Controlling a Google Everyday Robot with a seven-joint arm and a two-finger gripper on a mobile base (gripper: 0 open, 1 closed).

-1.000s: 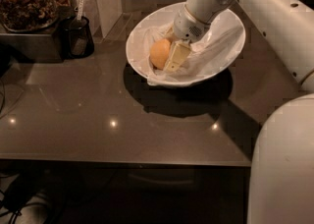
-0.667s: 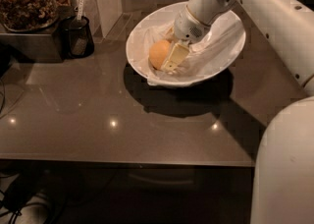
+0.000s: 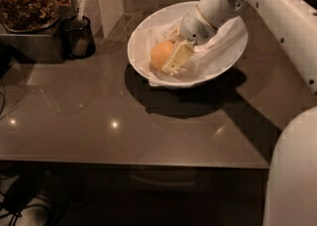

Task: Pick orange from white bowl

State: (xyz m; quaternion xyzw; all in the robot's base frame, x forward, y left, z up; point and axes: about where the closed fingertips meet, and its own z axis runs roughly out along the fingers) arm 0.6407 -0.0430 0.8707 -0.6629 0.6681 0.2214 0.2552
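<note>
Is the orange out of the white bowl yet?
No, the orange lies inside the white bowl, with the gripper down against it.

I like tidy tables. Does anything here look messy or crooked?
The white bowl sits tilted, and its wrinkly lining is crumpled and droops over the front rim. The gripper is inside the bowl, right beside the orange. Nothing looks spilled.

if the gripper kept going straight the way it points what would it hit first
Most likely the orange: the gripper points down-left inside the white bowl, close beside it. If it slips past, the bowl's lining comes next; depth is unclear.
</note>
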